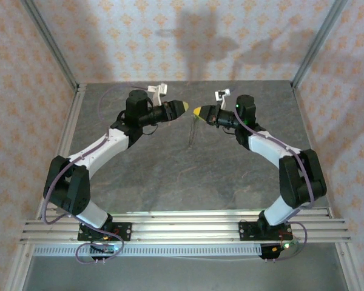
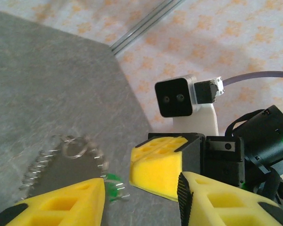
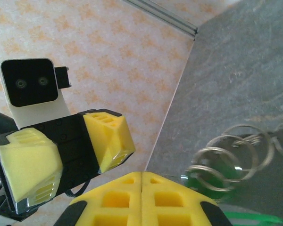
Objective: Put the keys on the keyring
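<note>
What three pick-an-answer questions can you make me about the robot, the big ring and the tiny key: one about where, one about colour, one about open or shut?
1. Where is the keyring?
A. lying flat on the table
B. hanging at the tip of the right gripper
C. looped round the left arm's base

2. What colour is the head of the key?
A. red
B. green
C. blue

3. How do the fingers of the left gripper stand?
A. apart
B. pressed together
C. closed on the key

Answers:
1 B, because the top view shows it dangling under that tip.
2 B, because the left wrist view shows bright green.
3 A, because the right wrist view shows a gap between them.
</note>
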### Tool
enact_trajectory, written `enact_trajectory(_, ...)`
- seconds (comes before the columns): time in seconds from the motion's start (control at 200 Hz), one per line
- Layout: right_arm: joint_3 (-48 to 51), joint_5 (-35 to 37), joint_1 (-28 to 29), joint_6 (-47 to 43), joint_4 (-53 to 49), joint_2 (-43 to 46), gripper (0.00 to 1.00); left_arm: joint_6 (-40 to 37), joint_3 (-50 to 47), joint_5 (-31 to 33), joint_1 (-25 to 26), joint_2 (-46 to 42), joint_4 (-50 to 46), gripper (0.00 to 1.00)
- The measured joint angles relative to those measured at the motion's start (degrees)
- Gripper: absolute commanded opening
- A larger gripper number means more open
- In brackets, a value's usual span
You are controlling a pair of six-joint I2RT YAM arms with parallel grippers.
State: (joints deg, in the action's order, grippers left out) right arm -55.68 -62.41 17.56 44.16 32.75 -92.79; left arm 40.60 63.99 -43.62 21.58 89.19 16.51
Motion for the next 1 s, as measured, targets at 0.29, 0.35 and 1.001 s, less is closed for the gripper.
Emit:
enact_trajectory(0.29,3.23,-1.09,0.00,4.13,10.54,-7.69,0.00,0.46,-3.72,2.38,0.31,0.02,3.96,0.43)
enact_trajectory(0.35,3.63,-1.05,-0.04,4.13,11.13,-8.33,0.00,0.48,-4.39,2.78,0.57,0.02,5.01,0.43)
enact_trajectory(1.001,5.46,24.17,-7.37,-6.84,-16.06,-11.87,0.45,1.49,-7.37,9.86,4.96,1.86,6.97,0.51)
